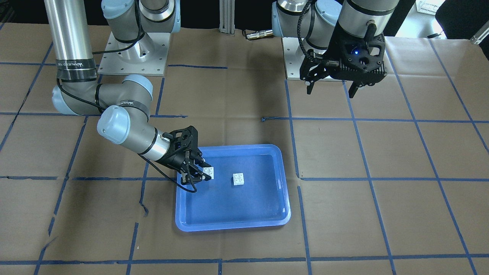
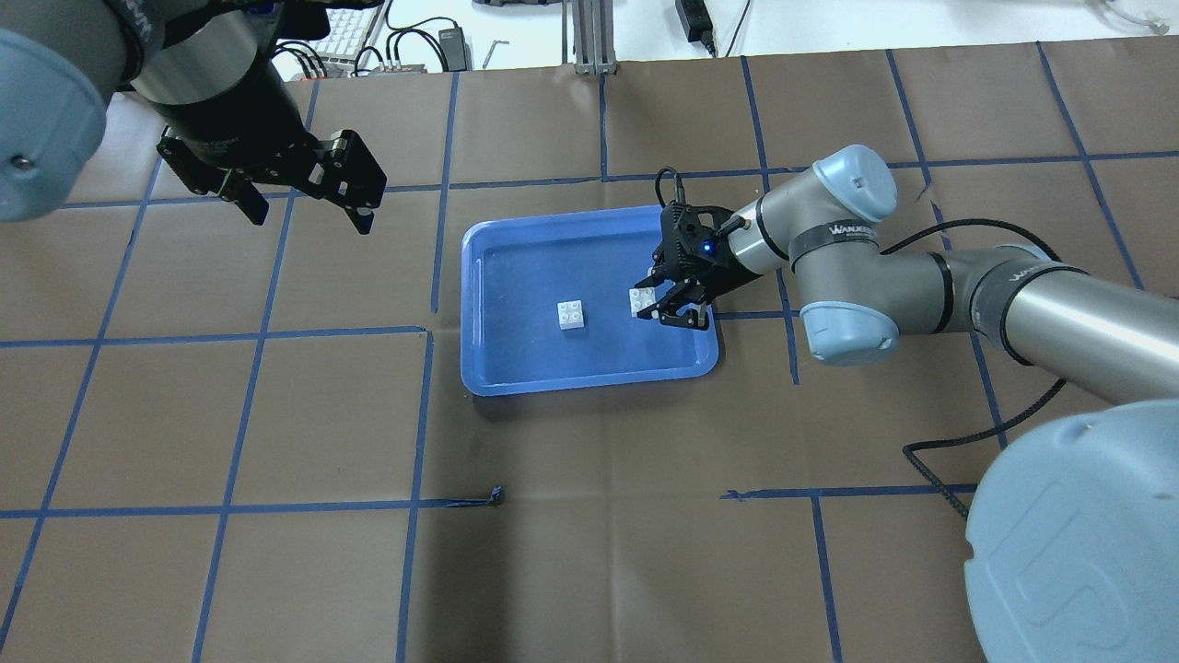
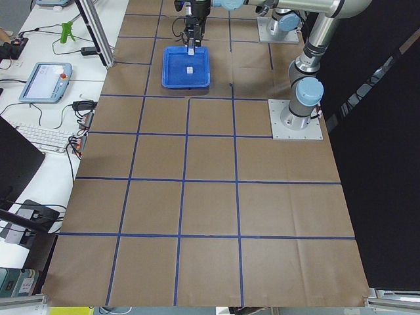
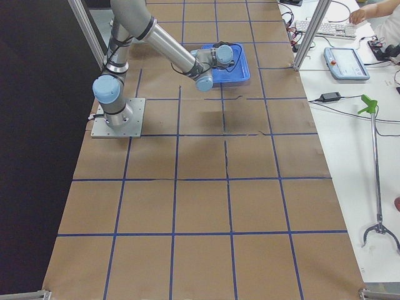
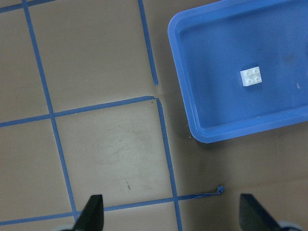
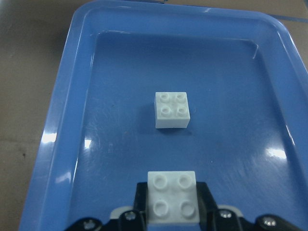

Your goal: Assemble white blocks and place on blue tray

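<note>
A: Gripper states, quick.
B: The right gripper [image 2: 650,302] is clamped on one white block [image 6: 172,197], which is gripped by its side faces, studs up. The left gripper [image 2: 309,219] is spread wide with nothing in it. It is raised over the worktop's left half, well apart from the blue tray [image 2: 525,267].
A: Where are the task's things?
B: The tray is set near the middle of the worktop. The held block is over the tray floor, near the rim facing the worktop's right end. It is lifted clear of the floor. The second white block [image 6: 172,109] is lying loose around the tray's centre, studs up, apart from the held one.
A: Step in hand?
B: It is judged to be stacking: the held block is to be carried over the loose one and pressed on.
A: How is it done well?
B: The held block should be raised above stud height before it is moved across, so the loose one isn't knocked. Edges should be squared first, as the loose block looks slightly turned in the wrist view. The descent should be kept straight and the push centred, since the loose block may be slid or tipped on the glossy floor. The grip should be let go only once the studs are seated.
</note>
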Robot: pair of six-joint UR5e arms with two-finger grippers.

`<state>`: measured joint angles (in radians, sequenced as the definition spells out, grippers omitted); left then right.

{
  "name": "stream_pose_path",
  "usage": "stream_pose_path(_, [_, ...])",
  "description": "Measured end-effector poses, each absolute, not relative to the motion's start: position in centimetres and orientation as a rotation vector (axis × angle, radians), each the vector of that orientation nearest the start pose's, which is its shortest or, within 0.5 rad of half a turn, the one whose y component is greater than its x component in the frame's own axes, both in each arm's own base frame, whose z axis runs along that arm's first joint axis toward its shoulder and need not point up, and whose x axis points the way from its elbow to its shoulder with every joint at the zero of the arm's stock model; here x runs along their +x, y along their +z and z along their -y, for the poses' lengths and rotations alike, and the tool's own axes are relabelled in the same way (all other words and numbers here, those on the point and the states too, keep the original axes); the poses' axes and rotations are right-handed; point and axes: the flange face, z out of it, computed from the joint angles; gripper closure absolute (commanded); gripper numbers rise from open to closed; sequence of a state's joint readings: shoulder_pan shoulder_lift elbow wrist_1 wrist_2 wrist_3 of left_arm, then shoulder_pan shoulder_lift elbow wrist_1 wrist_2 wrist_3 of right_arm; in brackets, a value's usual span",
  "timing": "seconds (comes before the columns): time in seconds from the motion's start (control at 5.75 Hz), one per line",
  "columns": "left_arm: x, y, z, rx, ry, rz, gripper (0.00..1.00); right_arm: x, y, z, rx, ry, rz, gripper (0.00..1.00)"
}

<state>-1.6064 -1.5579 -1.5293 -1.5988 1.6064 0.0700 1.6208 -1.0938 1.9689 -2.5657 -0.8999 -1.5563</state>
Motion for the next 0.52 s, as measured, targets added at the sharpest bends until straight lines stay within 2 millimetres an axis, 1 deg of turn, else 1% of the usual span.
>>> stream_pose_path(0.17, [-14.7, 51.4, 48.2, 0.144, -0.047, -3.102, 0.01, 23.5, 16.1, 54.4, -1.900, -0.762, -1.806, 0.64])
stream_pose_path(0.35, [-14.7, 51.5, 48.1, 0.138, -0.052, -3.103, 0.01, 24.3, 15.4, 54.4, -1.871, -0.780, -1.813, 0.65])
stream_pose_path(0.52, [-14.7, 51.7, 48.0, 0.136, -0.056, -3.104, 0.01, 24.6, 15.1, 54.6, -1.863, -0.792, -1.813, 0.65])
